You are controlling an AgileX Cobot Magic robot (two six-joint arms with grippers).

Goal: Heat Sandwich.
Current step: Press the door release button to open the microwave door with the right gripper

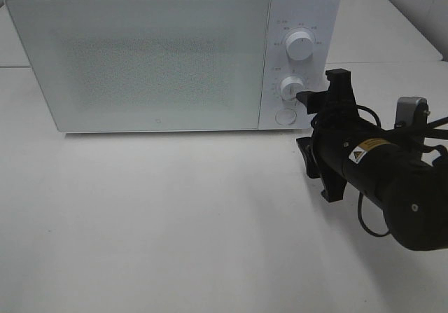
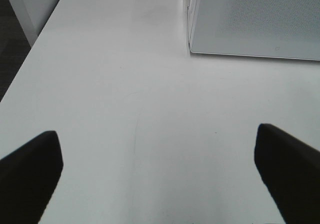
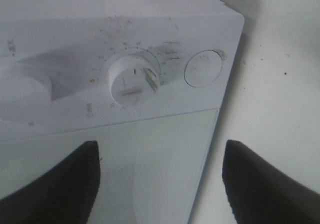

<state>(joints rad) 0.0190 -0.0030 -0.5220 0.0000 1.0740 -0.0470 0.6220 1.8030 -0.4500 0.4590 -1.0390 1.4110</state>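
A white microwave (image 1: pixel 154 61) stands at the back of the white worktop (image 1: pixel 175 222). Its door (image 1: pixel 140 54) is shut. The door is cloudy, so you cannot see inside. The sandwich does not show in any view, so I cannot tell where it is.

On the right side of the microwave there are two knobs, one over the other, and a round button (image 1: pixel 285 116) under them. The right gripper (image 1: pixel 304 120) is up off the worktop, just in front of the lower knob (image 1: pixel 292 87). It is turned on its side. Its jaws are open, with nothing between them. The right wrist view looks past both black fingers (image 3: pixel 55 184) at the lower knob, with the upper knob (image 1: pixel 301 47) on one side and the round button on the other.

The left gripper (image 2: pixel 160 179) shows only in its own wrist view. Its jaws are wide open and hold nothing. Bare worktop lies under it, with a front corner of the microwave near.
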